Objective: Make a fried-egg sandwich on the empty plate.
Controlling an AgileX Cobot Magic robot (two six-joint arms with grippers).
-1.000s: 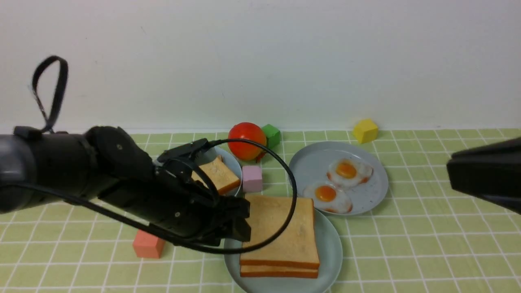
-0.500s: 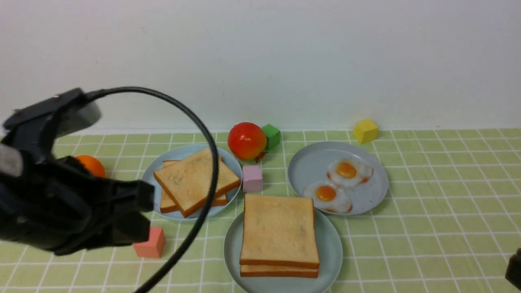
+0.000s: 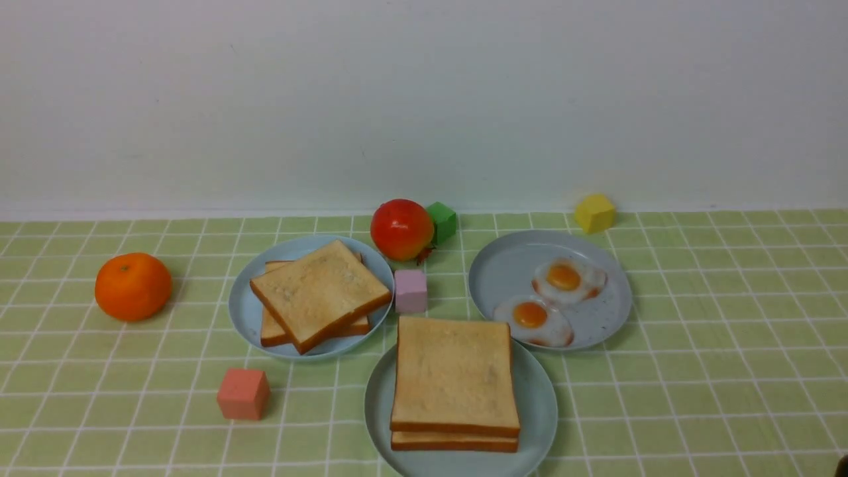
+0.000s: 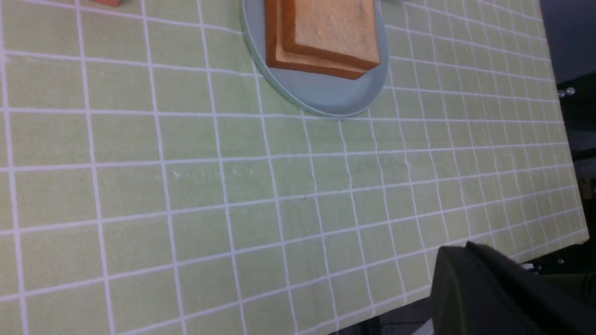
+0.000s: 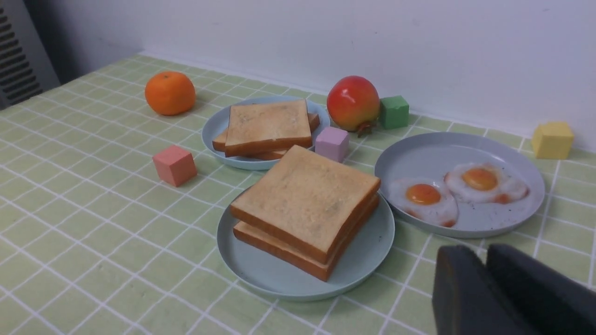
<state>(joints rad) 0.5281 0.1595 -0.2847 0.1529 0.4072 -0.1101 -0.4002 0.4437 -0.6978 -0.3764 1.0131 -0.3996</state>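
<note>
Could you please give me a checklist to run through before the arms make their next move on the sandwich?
1. Two toast slices stacked on the mint plate: ok.
2. A fried egg between the slices: cannot tell, hidden.
3. Two spare eggs on the grey-blue plate, apart from the stack: ok.
4. Check left gripper is shut and holds nothing: ok.
5. Check right gripper is empty: ok; open or shut: cannot tell.
6. Both arms clear of the plates in the front view: ok.
</note>
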